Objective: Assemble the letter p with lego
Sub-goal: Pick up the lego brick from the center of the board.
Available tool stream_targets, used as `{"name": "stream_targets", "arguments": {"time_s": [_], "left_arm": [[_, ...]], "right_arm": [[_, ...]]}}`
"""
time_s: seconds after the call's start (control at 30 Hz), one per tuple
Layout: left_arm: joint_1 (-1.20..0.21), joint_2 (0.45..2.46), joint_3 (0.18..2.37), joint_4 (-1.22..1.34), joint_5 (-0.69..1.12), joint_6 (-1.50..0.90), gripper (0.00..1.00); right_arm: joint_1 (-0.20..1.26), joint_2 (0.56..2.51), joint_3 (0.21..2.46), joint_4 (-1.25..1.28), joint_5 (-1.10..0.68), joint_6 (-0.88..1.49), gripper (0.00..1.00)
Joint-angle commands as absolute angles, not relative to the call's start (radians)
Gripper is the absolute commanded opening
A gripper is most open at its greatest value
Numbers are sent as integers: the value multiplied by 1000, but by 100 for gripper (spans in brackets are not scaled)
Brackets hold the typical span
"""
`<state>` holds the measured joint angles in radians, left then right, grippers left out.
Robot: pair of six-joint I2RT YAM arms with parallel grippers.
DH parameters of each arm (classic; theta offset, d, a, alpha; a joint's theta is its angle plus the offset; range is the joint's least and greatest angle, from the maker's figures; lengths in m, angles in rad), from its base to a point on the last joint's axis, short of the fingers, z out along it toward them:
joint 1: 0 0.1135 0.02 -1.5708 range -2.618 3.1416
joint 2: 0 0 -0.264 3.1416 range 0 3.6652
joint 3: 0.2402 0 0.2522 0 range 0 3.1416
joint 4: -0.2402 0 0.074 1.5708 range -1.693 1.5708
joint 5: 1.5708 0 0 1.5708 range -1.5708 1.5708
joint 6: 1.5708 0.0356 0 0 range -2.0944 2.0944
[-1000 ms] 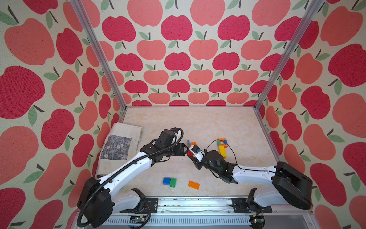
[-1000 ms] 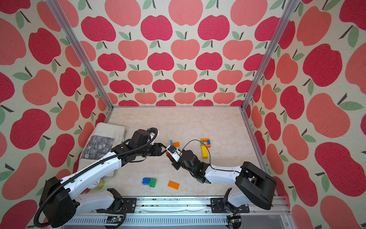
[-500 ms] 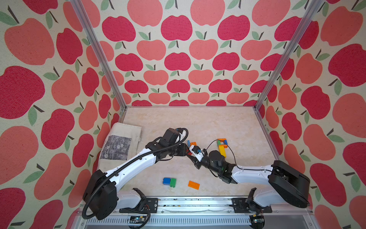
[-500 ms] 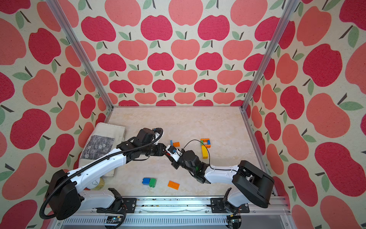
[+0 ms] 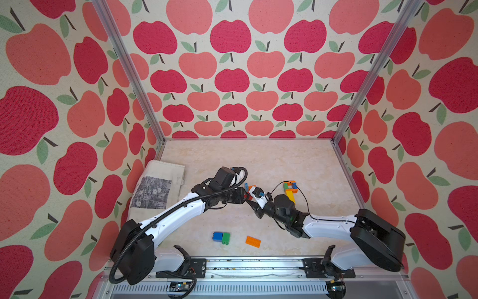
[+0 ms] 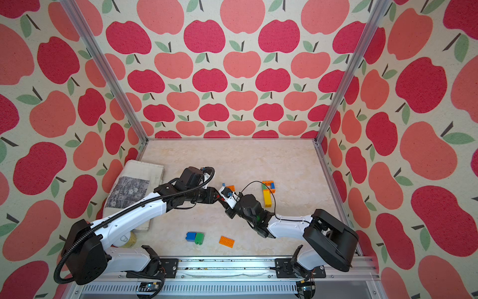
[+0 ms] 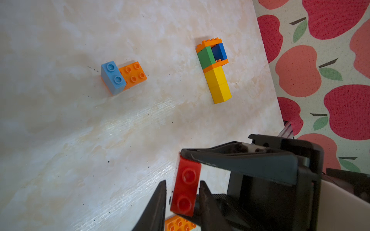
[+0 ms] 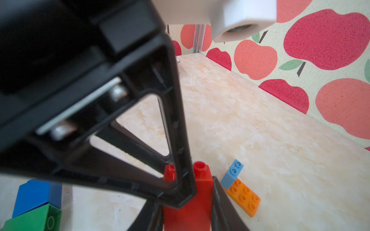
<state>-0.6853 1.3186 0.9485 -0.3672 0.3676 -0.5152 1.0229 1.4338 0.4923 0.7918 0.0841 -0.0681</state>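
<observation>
- Red plastic first: the red brick (image 7: 186, 190), two studs long, is hanging clear of the marbled table (image 5: 258, 160), near its middle, where the two arms are meeting tip to tip.
- Gripping it by its two short ends, the right gripper (image 8: 186, 192) is pinching the red brick. In the right wrist view the brick is sitting tight between the dark fingers, studs pointing up.
- Across the brick's narrow width the left gripper (image 7: 182, 181) is straddling the same piece. One of its fingers (image 7: 206, 200) is lying against the brick's side, while the other is showing a thin sliver of light beside it. Whether it is squeezing or only standing around the brick, I cannot tell.
- Just beyond the grippers, a light blue brick (image 7: 113, 77) is sitting on one end of an orange plate (image 7: 133, 74) that is resting flat on the table.
- Further towards the right wall, the part-built figure (image 7: 214, 68) is lying on its side. Its yellow bricks (image 7: 218, 86) are forming a stem, and a green brick (image 7: 206, 57) and a blue brick (image 7: 219, 51) are sitting between two thin orange pieces at the head.
- Near the front rail, a blue-and-green pair (image 5: 222, 236) is lying joined side by side. A loose orange plate (image 5: 253, 241) is lying near it, not touching, on its right.
- By the left wall, a folded printed sheet (image 5: 160, 181) is lying flat.
</observation>
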Motion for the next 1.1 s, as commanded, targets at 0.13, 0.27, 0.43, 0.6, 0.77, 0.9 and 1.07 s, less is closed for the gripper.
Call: {"name": "stream_targets", "arguments": {"time_s": [0.13, 0.27, 0.43, 0.6, 0.77, 0.9, 1.07], "left_arm": [[-684, 1337, 979, -391, 389, -511, 24], [-685, 1358, 983, -373, 394, -518, 20], [-684, 1383, 991, -357, 394, -522, 18], [-684, 1401, 1014, -378, 332, -530, 15], [-663, 1388, 1039, -460, 163, -561, 12], [-636, 1353, 1034, -516, 22, -612, 11], [-617, 1286, 1000, -514, -35, -643, 11]], "right_arm": [[1014, 1437, 523, 801, 71, -36, 28], [1014, 1441, 525, 804, 67, -38, 29], [1012, 1437, 524, 796, 64, -44, 30], [994, 1400, 526, 738, 73, -24, 52], [883, 1377, 613, 453, 74, 79, 74], [818, 1453, 730, 197, 62, 95, 83], [778, 1589, 853, 10, 80, 134, 90]]}}
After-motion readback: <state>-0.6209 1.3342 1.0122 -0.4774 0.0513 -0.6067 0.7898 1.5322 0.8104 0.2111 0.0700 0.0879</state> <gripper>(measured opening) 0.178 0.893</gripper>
